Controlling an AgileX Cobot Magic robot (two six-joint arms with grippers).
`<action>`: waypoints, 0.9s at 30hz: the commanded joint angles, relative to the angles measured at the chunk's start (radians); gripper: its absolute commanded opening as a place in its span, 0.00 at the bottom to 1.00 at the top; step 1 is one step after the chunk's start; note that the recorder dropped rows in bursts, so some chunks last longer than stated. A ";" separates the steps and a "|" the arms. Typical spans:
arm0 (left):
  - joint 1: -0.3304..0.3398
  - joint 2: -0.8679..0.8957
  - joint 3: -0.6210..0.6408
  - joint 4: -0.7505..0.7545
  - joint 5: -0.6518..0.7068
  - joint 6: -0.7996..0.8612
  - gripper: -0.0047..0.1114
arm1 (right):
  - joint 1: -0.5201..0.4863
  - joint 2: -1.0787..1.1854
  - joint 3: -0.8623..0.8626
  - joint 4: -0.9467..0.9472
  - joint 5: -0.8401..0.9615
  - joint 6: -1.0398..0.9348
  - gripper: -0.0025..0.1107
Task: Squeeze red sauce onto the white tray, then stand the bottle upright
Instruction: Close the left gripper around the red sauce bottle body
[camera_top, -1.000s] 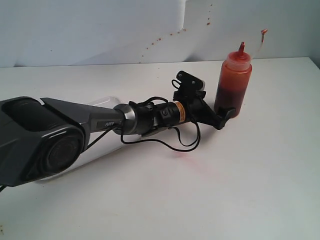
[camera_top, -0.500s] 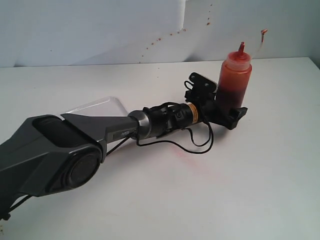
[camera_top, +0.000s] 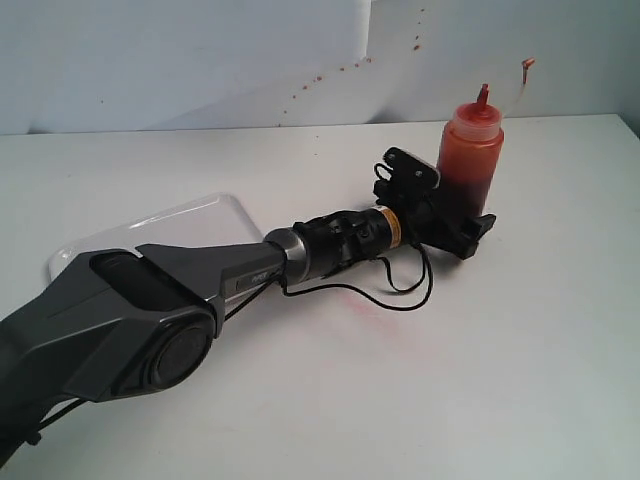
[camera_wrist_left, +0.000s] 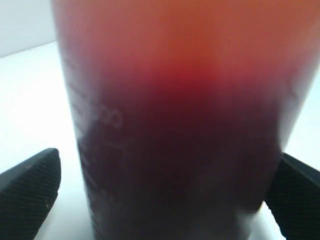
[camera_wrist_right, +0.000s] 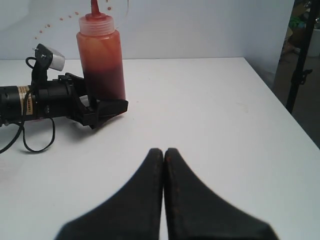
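Observation:
The bottle (camera_top: 470, 150) stands upright on the table at the far right, orange above, with dark red sauce (camera_top: 462, 192) in its lower half and its red nozzle pointing up. My left gripper (camera_top: 465, 218) is open, its jaws straddling the bottle's base. In the left wrist view the bottle (camera_wrist_left: 180, 125) fills the frame, with a black finger (camera_wrist_left: 30, 192) a small gap away from its side. The white tray (camera_top: 205, 218) lies at the left, largely hidden under the left arm. My right gripper (camera_wrist_right: 164, 151) is shut and empty, well short of the bottle (camera_wrist_right: 101, 60).
A faint pink smear (camera_top: 372, 306) marks the table under the left wrist's black cable (camera_top: 405, 290). Reddish specks dot the back wall (camera_top: 330, 72). The table's right edge (camera_wrist_right: 282, 100) drops off beside a dark stand (camera_wrist_right: 300, 65).
The left arm has pushed forward and right, so its jaws now straddle the bottle's base instead of sitting just in front. More of the tray shows behind the arm.

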 joint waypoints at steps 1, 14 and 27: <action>-0.004 -0.001 -0.029 -0.012 0.013 0.024 0.92 | 0.001 -0.005 0.004 -0.013 -0.003 0.000 0.02; -0.004 -0.003 -0.036 -0.012 0.053 0.013 0.04 | 0.001 -0.005 0.004 -0.013 -0.003 0.000 0.02; -0.005 -0.134 -0.033 0.165 0.014 -0.198 0.04 | 0.001 -0.005 0.004 -0.013 -0.003 0.000 0.02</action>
